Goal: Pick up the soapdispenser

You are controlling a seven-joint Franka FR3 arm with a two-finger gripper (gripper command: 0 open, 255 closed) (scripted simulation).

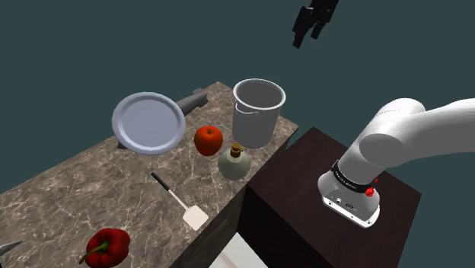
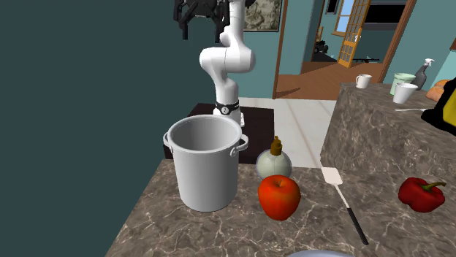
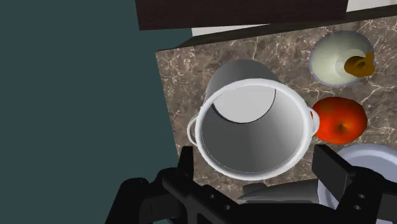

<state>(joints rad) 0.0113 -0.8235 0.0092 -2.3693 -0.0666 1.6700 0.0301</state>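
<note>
My all-black two-finger hand (image 1: 310, 27) hangs high above the brown marbled stone table (image 1: 68, 190), its fingers spread wide with nothing between them. It looks straight down into the tall grey metal pot (image 3: 254, 124) at the table's corner, so the target lies off to one side, not beneath me. The pale round-bellied soap dispenser with a brown pump top (image 3: 340, 57) stands upright, long axis vertical, at the table's edge nearest the stand, just beside the pot. A round red fruit (image 3: 340, 121) sits near it on the inward side. I judge I must shift along that edge, then descend. The pot's rim and the fruit crowd the approach. A grey frying pan (image 1: 148, 122) lies farther in.
</note>
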